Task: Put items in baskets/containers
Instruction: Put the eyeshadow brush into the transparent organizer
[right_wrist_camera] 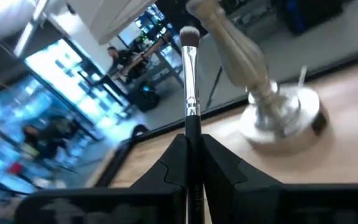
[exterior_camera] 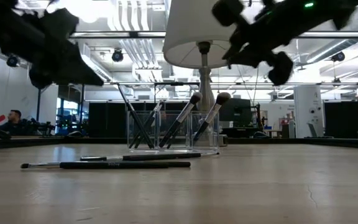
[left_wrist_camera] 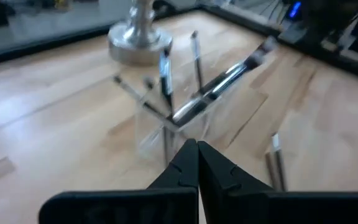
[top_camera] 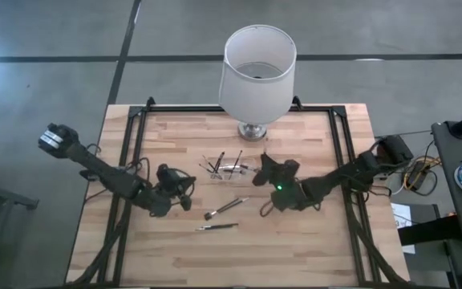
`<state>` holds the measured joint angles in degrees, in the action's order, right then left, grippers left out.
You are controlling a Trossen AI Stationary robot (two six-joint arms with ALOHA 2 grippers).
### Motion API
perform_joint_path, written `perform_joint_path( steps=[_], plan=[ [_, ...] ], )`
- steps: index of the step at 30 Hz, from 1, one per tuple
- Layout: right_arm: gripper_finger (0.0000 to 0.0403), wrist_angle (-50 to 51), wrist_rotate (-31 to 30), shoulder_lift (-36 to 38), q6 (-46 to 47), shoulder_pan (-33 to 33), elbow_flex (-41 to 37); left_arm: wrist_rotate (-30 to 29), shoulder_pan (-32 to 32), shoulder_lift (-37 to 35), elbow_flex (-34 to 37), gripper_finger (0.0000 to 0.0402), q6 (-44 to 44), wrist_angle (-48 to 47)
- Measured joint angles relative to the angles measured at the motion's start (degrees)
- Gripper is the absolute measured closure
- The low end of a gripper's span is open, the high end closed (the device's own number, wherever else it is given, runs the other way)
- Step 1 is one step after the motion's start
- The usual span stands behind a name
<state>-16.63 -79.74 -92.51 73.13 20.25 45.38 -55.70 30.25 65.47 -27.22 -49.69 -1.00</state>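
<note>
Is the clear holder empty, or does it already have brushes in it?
Not empty: several brushes stand leaning inside the clear holder, heads above its rim.

wooden table (top_camera: 311,241), lamp base (top_camera: 253,130), clear holder (top_camera: 229,170), three loose brushes (top_camera: 224,208)

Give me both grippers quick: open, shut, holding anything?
Left gripper: shut, empty, beside the clear holder.
Right gripper: fingers shut on a brush, raised near the lamp base.
</note>
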Motion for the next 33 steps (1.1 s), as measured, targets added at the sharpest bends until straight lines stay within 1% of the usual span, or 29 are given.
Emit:
perform_joint_path(
  steps=[2,4,6,9,13,16,18,20,26,29,33],
  plan=[
    [0.0379,-5.8,1.7,-1.3,-9.6,-2.1,0.3,2.7,-2.3,0.0,1.0,0.0401,0.6,0.0],
    [0.0379,-9.4,2.5,-2.4,-13.3,-3.7,0.5,6.4,-4.3,0.0,1.8,0.0401,2.0,0.0],
    [0.0379,-9.9,3.9,-3.3,-14.3,-4.8,1.5,10.4,-6.1,0.0,2.3,0.0401,4.4,-0.1],
    [0.0379,-9.9,6.2,-6.1,-17.0,-5.4,3.5,15.7,-7.9,-0.1,2.6,0.0401,10.2,0.0],
    [0.0378,-9.9,6.7,-10.6,-19.4,-5.4,6.8,20.3,-8.9,-0.2,3.0,0.0401,19.6,-0.1],
    [0.0378,-9.9,5.2,-14.3,-20.1,-5.7,9.2,23.1,-8.9,-0.5,3.0,0.0401,25.7,-0.2],
    [0.0378,-9.6,2.2,-16.7,-20.3,-5.9,10.3,25.4,-8.9,-0.8,3.0,0.0401,28.0,-0.2],
    [0.0378,-9.9,0.4,-18.9,-20.3,-6.1,11.7,26.4,-8.9,-0.9,3.0,0.0401,29.8,-0.2],
    [0.0378,-9.5,-3.7,-25.1,-20.9,-6.4,15.2,26.6,-8.9,-0.9,3.1,0.0401,33.6,-0.5],
    [0.0378,-9.6,-4.2,-26.8,-21.7,-6.7,16.6,26.8,-8.9,-0.9,3.2,0.0401,33.6,-0.6],
    [0.0378,-9.1,-4.4,-27.7,-24.1,-6.7,17.4,28.7,-9.0,-0.9,3.2,0.0401,33.7,-0.7]
  ],
)
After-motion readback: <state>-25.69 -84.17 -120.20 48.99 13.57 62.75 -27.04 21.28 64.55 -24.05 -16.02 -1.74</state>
